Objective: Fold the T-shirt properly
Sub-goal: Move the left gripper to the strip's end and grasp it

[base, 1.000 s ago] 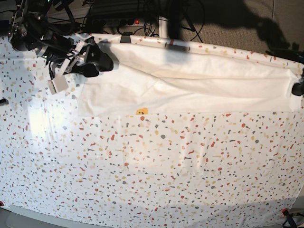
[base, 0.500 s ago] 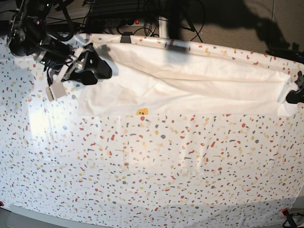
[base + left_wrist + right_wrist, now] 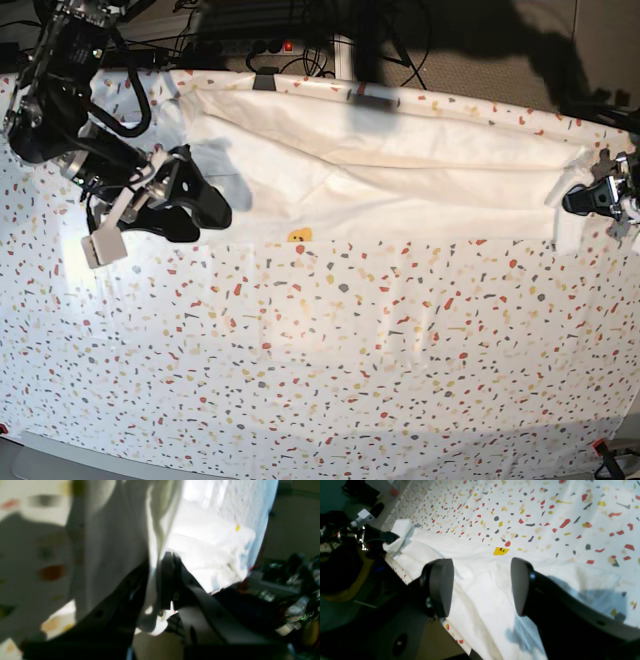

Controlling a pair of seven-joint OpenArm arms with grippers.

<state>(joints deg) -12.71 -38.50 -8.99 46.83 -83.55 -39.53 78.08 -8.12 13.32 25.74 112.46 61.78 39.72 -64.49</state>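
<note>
Right gripper (image 3: 205,195) hovers over shirt's left end, jaws wide, empty. Left gripper (image 3: 585,198) pinching shirt's right end. Shirt is long strip at far edge; crosswise folds left.

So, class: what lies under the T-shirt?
The speckled tablecloth shows around the T-shirt; directly beneath is covered. A yellow print peeks out at its near edge.

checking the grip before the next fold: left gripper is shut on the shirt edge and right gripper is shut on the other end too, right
Not quite. The left gripper is shut on the T-shirt edge, but the right gripper is open: the right wrist view shows its pads spread apart above the shirt, holding nothing.
</note>
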